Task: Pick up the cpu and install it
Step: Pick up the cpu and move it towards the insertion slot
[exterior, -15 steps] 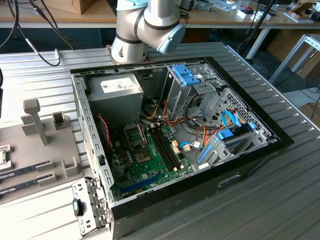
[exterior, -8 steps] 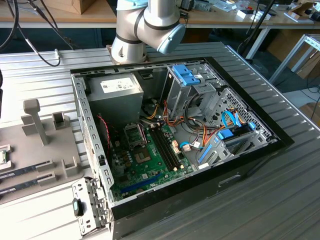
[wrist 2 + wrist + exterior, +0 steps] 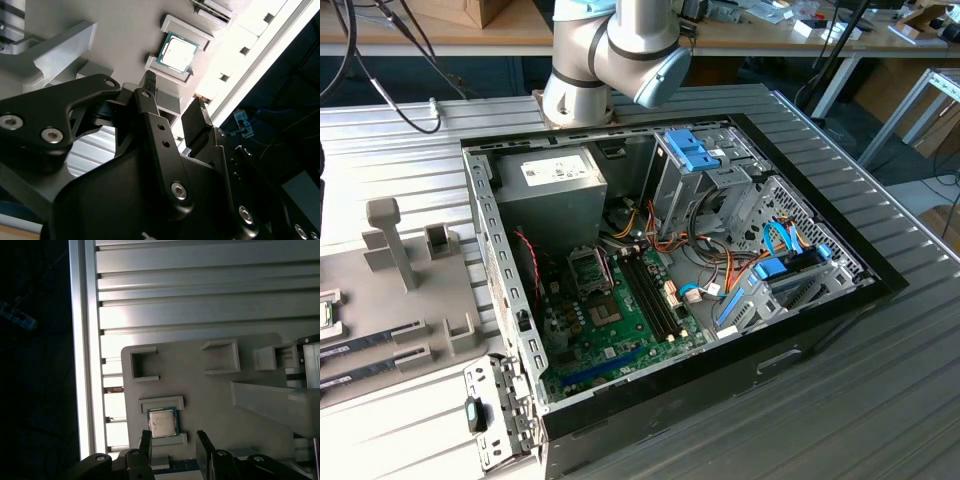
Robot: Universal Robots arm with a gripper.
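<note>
Just ahead of the claw (image 3: pixel 175 90) in the second wrist view, one cpu (image 3: pixel 175 52) lies flat on the grey fixture plate (image 3: pixel 115 40). Both fingers (image 3: pixel 151 82) stand apart, empty. First wrist view: cpu (image 3: pixel 162 422) just beyond the tips, ungripped. Exterior view: one open computer case (image 3: pixel 670 385) on the worktop (image 3: pixel 820 420); pickup and installation not yet done.

The exterior view overlooks the computer case (image 3: pixel 700 380) from above; both wrist views look closely past the claw (image 3: pixel 173 436) at one grey tray (image 3: pixel 210 405).
</note>
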